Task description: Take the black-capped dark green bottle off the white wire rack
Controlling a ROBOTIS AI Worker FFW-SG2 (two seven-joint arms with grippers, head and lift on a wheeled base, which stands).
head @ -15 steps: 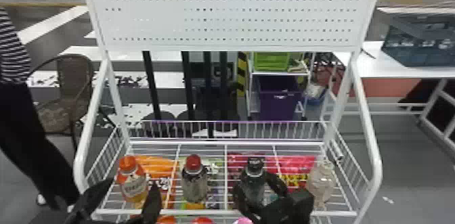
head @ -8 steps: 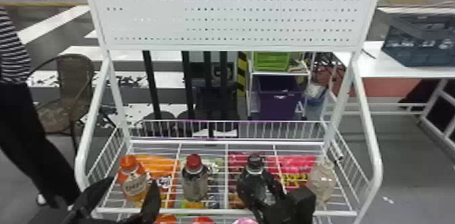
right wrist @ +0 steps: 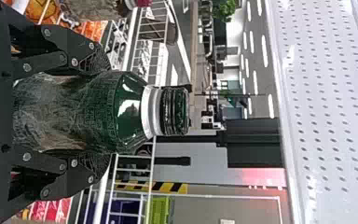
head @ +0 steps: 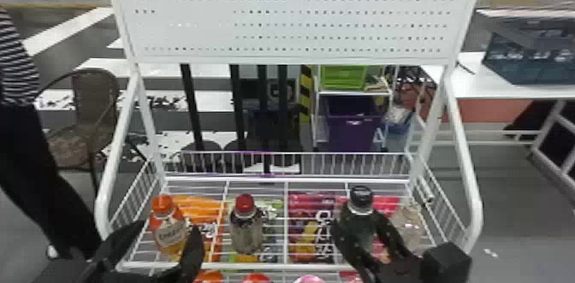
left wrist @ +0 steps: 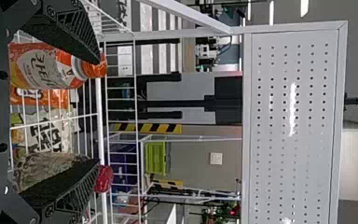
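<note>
Firmly, a robot's right gripper clasps the black-capped dark green bottle, one black finger pressed to each side of its body. The bottle stands close to upright between those fingers, its long axis running across their reach and its black cap rising above the grip. Its base has been lifted off the white wire rack below the gripper.

Just past the right gripper's outer side stands a clear bottle; on its inner side, farther off, is a red-capped bottle. Well apart to the left, the left gripper holds nothing, its fingers spread wide near an orange-capped bottle. The right arm is plainly the nearer and looks to be the one for the job.

With the grasp apparently made, the coming move turns on that upright axis: the lift likely calls for a further straight rise along it, then a draw back toward the robot over the front rail, which runs on the gripper's near side. A tilt or an early pull could catch the bottle's base on the rail, while an outward swing could knock the clear neighbor. The rounded body may also turn between the fingers if the squeeze slackens.
</note>
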